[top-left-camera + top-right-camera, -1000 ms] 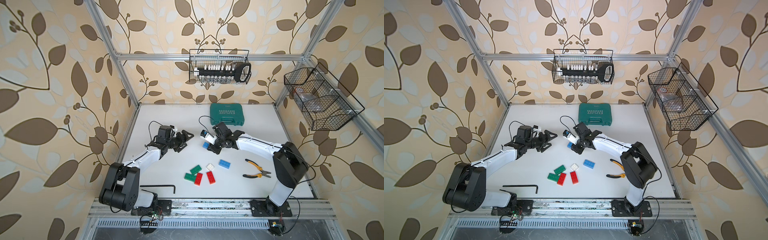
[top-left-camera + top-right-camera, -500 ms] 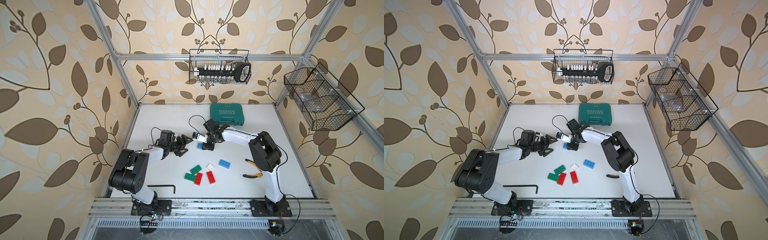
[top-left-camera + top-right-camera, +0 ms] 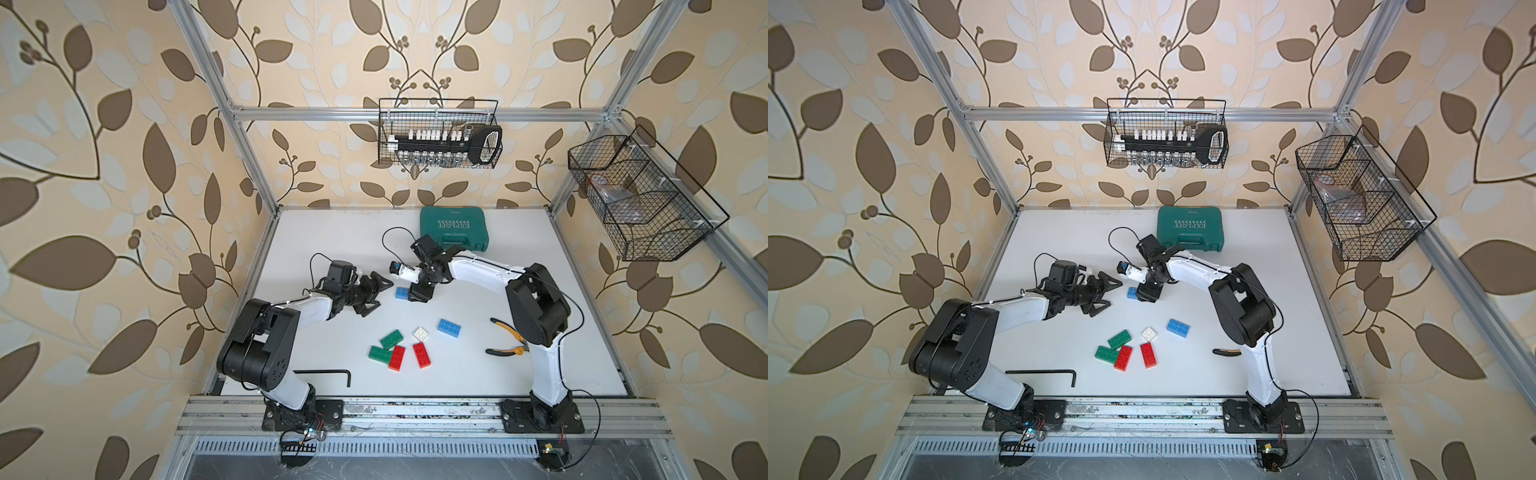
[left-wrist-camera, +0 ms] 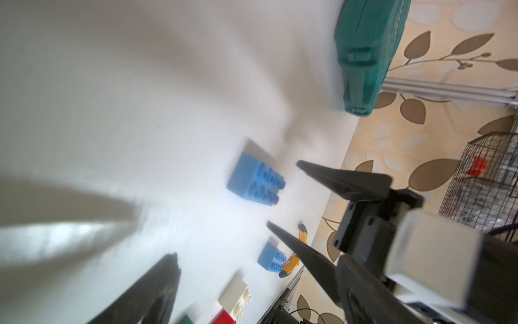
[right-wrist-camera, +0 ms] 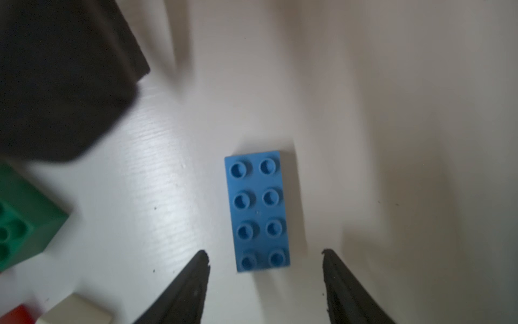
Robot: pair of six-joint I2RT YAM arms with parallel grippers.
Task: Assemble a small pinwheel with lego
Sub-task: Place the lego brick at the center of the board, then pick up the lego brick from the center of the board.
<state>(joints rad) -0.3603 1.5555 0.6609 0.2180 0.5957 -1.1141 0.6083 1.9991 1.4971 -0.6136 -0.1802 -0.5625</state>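
Observation:
One blue lego brick lies flat on the white table, studs up. My right gripper hangs over it, open. Its fingertips stand either side of one end of that brick without touching it. My left gripper is open and empty, just left of the brick. Both of its fingers show in the left wrist view. Nearer the front lie a second blue brick, a white square brick, two green bricks and two red ones. No pinwheel is in view.
A teal tool case stands at the back of the table. Yellow-handled pliers lie beside the right arm. A black hex key lies near the front left. Wire baskets hang on the back and right walls.
My right gripper carried the blue brick leftwards, then opened; the brick now lies free on the table. The left gripper moved a little towards the front.

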